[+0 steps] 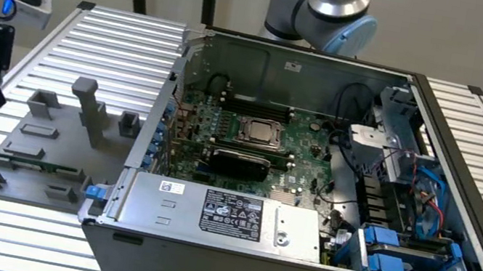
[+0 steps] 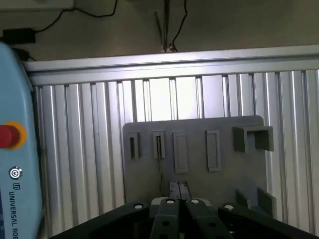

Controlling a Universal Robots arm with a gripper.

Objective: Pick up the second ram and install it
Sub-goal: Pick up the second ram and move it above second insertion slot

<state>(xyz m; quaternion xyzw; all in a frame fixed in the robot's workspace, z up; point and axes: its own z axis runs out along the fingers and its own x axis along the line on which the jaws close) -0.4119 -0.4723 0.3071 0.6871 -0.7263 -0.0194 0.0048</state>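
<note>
In the exterior view we see the ram (image 1: 45, 167) standing on its long edge, a thin green strip cradled between grey blocks on the holder (image 1: 43, 146), towards the exterior view's left. The holder sits on the slatted table (image 1: 111, 33), just beside the open case (image 1: 230, 266), whose motherboard (image 1: 298, 182) faces up. The arm (image 1: 327, 6) rises behind the case. We cannot place the pincer against the ram from here.

In the wrist view the pincer (image 2: 179, 187) has its two dark fingertips pressed together, with nothing between them. They hang over the holder (image 2: 199, 184), near its edge, and a row of four slots (image 2: 213, 149) lies just ahead of them. A thin dark line (image 2: 159, 149) stands in one of these slots, roughly in line with the fingertips and apart from them; we cannot tell whether it is the ram seen edge-on. A blue pendant (image 2: 15, 164) with a red button sits at the side, over the table (image 2: 75, 164).
</note>
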